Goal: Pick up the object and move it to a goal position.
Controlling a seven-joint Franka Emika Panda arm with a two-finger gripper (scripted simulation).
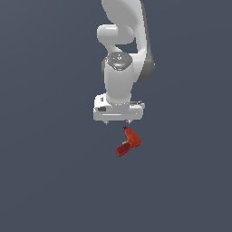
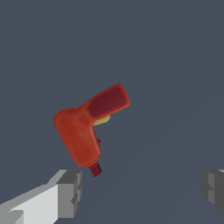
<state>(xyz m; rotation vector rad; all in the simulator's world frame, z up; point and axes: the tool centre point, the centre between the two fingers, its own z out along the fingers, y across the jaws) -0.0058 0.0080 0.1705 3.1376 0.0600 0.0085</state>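
**Scene record: one arm, one red object, plain grey ground**

**Item 1. Arm.** White Franka Panda arm (image 1: pixel 121 68), entering from the top centre of the exterior view and reaching straight down. Rounded joint housings stacked one above another; a grey disc-shaped cap faces the camera at mid-height. A darker grey band runs down the side toward the exterior view's right.

**Item 2. Gripper.** White gripper (image 1: pixel 118 121), mounted at the lower end of the arm, a little above the centre of the exterior frame. Wide rectangular body; two short fingertips project downward from its underside. In the wrist view the two grey finger pads (image 2: pixel 70 192) stand far apart, one at each lower corner of the frame, with bare ground between them. Jaws spread wide; nothing held.

**Item 3. The object.** Small glossy red drill-shaped object (image 1: pixel 128 142), lying on the ground just below the gripper in the exterior view, slightly toward the exterior view's right of the gripper's centre line. Bulky rounded body, angled handle, dark red tip. In the exterior view the tip points up toward the fingertip on the exterior view's right, near it; contact cannot be told. In the wrist view a small yellow patch shows at the inner bend between body and handle, and the tip lies near one finger pad without touching it.

**Item 4. Ground.** Uniform dark blue-grey surface (image 1: pixel 45 181), filling both frames.
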